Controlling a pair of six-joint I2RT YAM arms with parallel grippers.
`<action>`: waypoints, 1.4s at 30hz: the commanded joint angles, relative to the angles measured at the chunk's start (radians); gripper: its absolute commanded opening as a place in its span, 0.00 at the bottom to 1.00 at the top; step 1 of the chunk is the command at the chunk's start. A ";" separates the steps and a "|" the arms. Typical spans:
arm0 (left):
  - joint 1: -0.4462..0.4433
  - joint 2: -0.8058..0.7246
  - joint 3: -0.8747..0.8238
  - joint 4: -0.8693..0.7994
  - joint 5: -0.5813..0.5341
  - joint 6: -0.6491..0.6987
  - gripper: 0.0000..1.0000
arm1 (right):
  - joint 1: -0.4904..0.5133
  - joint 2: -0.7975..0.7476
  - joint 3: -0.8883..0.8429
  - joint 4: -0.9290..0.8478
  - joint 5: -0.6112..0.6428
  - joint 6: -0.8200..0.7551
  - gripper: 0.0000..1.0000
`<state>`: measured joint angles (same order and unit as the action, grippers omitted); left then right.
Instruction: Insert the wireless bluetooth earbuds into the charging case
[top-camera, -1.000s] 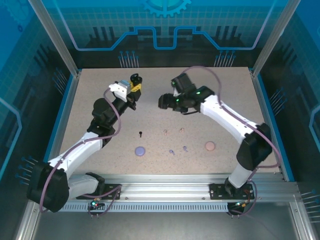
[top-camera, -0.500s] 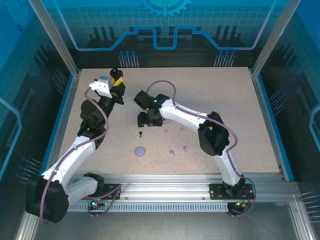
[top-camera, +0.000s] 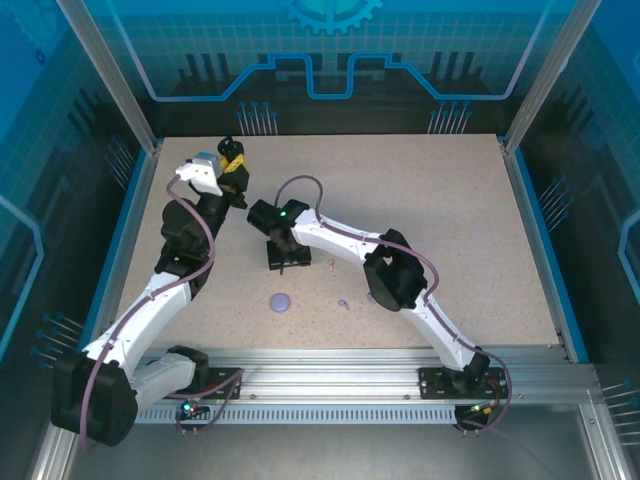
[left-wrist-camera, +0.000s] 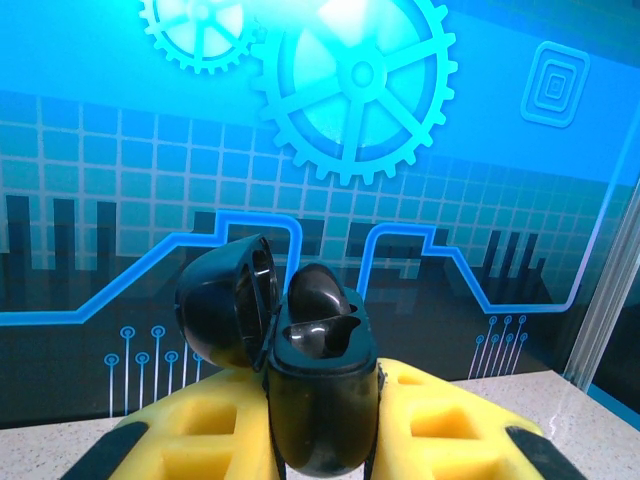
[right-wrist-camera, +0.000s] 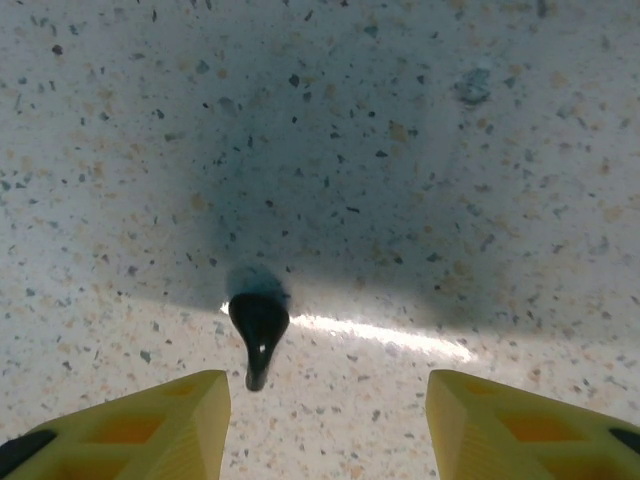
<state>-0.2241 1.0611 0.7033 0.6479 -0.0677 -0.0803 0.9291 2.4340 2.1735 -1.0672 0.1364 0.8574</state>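
One round lilac case (top-camera: 280, 300) lies on the speckled table (top-camera: 470, 200), nearest of the small things to the arms' bases. Everything here is placed from it.

Just right of the lilac case, at about the same depth, lies a lilac earbud (top-camera: 343, 303). A little farther right sits the bent elbow of the right arm (top-camera: 395, 280), low over the table. Beyond that elbow, bare table runs out to the blue edge strip (top-camera: 545, 260).

Right of the lilac case and a little farther back is a tiny pinkish earbud (top-camera: 331, 264), close beside the right arm's forearm.

Directly behind the lilac case the right gripper (top-camera: 283, 256) points down with its jaws partly open. From the wrist, a black earbud (right-wrist-camera: 258, 325) lies flat between the yellow fingertips (right-wrist-camera: 160, 420), nearer one and touching neither, with bare table all round it.

Well behind the lilac case and to its left, the left gripper (top-camera: 232, 160) is raised. Its jaws pinch the black charging case (left-wrist-camera: 320, 400) upright, with the lid (left-wrist-camera: 228, 300) swung open sideways. Past it stands the gear-patterned blue backdrop (left-wrist-camera: 350, 90).
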 joint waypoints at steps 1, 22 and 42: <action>0.010 -0.006 -0.010 0.020 -0.009 -0.015 0.00 | 0.016 0.032 0.055 -0.039 0.028 0.006 0.55; 0.010 -0.012 -0.024 0.032 0.004 -0.005 0.00 | 0.030 0.158 0.203 -0.096 0.021 0.037 0.41; 0.009 -0.016 -0.033 0.038 0.010 0.003 0.00 | 0.033 0.186 0.218 -0.095 0.015 0.046 0.28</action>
<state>-0.2241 1.0611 0.6815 0.6521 -0.0666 -0.0799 0.9443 2.5793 2.3714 -1.1549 0.1730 0.8875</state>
